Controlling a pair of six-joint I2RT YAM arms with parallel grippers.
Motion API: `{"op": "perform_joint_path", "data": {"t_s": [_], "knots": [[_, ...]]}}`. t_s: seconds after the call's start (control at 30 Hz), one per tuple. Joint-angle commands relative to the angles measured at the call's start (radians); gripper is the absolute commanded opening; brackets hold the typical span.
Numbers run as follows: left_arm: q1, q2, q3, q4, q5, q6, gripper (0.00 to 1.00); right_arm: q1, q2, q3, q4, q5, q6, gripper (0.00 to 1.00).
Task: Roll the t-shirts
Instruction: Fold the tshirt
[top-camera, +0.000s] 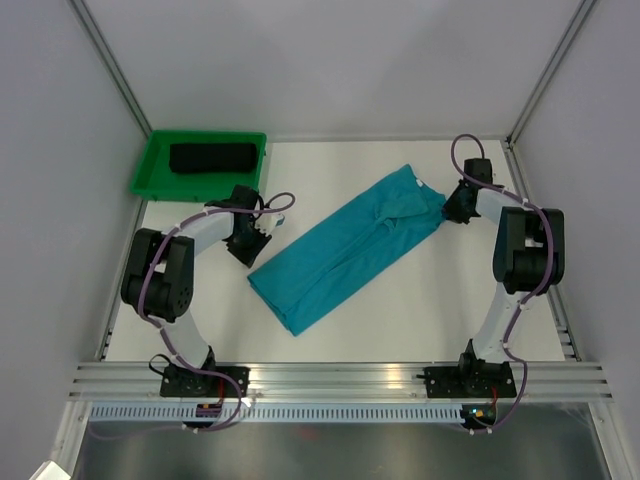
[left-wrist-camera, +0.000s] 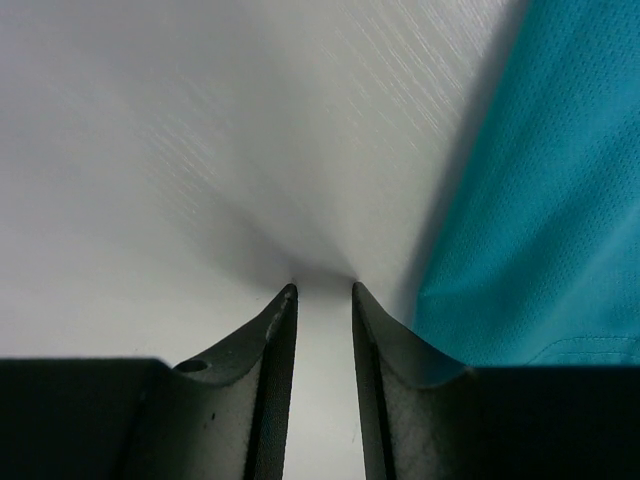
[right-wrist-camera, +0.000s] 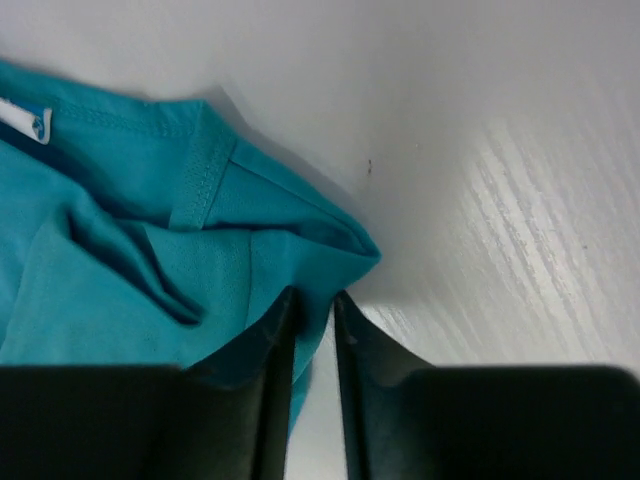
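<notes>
I observed the plain teal-turquoise cloth t-shirt (top-camera: 345, 250) folded into a long strip, lying diagonally across the white surface (top-camera: 420, 310). The plain black cloth t-shirt (top-camera: 212, 158) lay rolled inside the green plastic tray (top-camera: 145, 178) at the far left corner. The left fingers (left-wrist-camera: 322, 290) stood slightly parted and empty, tips low to the surface, just beside the teal shirt's hem end. The right fingers (right-wrist-camera: 315, 295) stood narrowly parted at the bunched collar end, cloth touching their tips. I saw nothing clamped between them.
</notes>
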Motion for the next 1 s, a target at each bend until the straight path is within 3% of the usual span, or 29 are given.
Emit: {"op": "perform_joint_path", "data": {"t_s": [0.0, 0.13, 0.23, 0.33, 0.47, 0.63, 0.73, 0.97], "knots": [[-0.012, 0.022, -0.062, 0.050, 0.032, 0.044, 0.34, -0.006, 0.072, 0.036, 0.014, -0.062, 0.019, 0.22], [-0.041, -0.009, -0.142, 0.056, 0.107, 0.075, 0.34, -0.004, 0.155, 0.136, 0.008, -0.084, 0.039, 0.09], [-0.077, -0.040, -0.191, 0.059, 0.138, 0.109, 0.34, 0.001, 0.244, 0.275, -0.002, -0.108, 0.042, 0.08], [-0.167, -0.110, -0.272, 0.059, 0.167, 0.149, 0.34, 0.043, 0.380, 0.529, -0.079, -0.112, 0.010, 0.10], [-0.299, -0.170, -0.331, 0.079, 0.164, 0.173, 0.34, 0.076, 0.512, 0.763, -0.153, -0.098, 0.007, 0.22], [-0.460, -0.199, -0.360, 0.079, 0.192, 0.167, 0.34, 0.108, 0.571, 0.869, -0.153, -0.083, 0.018, 0.45], [-0.500, -0.236, -0.374, 0.071, 0.190, 0.159, 0.34, 0.108, 0.549, 0.908, -0.193, 0.011, -0.027, 0.57], [-0.500, -0.429, -0.398, -0.025, 0.172, 0.161, 0.34, 0.088, 0.412, 0.926, -0.265, 0.100, -0.131, 0.65]]}}
